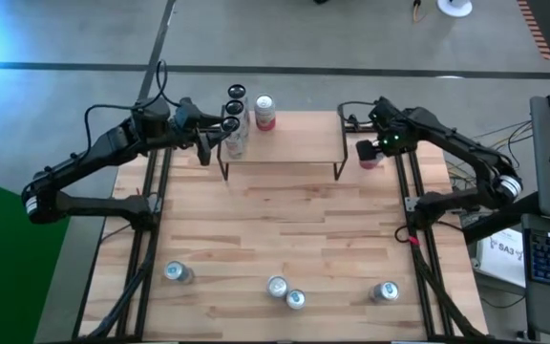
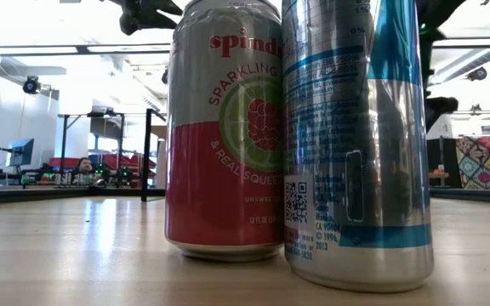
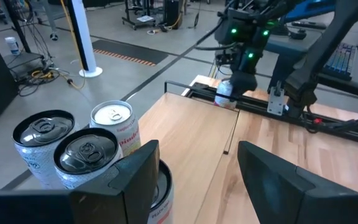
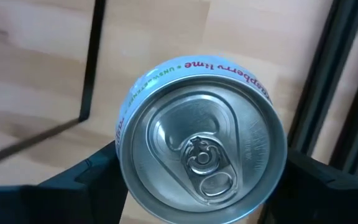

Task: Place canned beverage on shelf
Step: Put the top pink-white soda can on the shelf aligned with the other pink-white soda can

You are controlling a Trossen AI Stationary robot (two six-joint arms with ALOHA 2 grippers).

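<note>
The shelf (image 1: 285,139), a low wood-topped rack on black wire legs, stands at the table's far middle. Several cans (image 1: 235,110) and a red-and-white can (image 1: 264,112) are at its left end. My right gripper (image 1: 370,153) points steeply down just off the shelf's right end, shut on a pink-and-white beverage can (image 1: 369,162); the can's silver lid (image 4: 201,149) shows in the right wrist view. My left gripper (image 3: 197,180) is open at the shelf's left end beside those cans (image 3: 86,155), with nothing between its fingers. My right gripper pinches the can's round side wall (image 4: 124,155) just under the lid, one finger (image 4: 86,186) on each opposite side. The fingers come from above, slanting down. The can stands about upright in the hold; I cannot tell whether its bottom (image 3: 225,102) is clear of the table.
Several loose cans stand along the table's near edge (image 1: 178,273) (image 1: 276,286) (image 1: 295,299) (image 1: 384,291); two of them fill the low view (image 2: 224,127) (image 2: 356,144). Black frame rails (image 1: 413,210) run along both table sides. Most of the shelf's wood top (image 3: 191,130) is bare.
</note>
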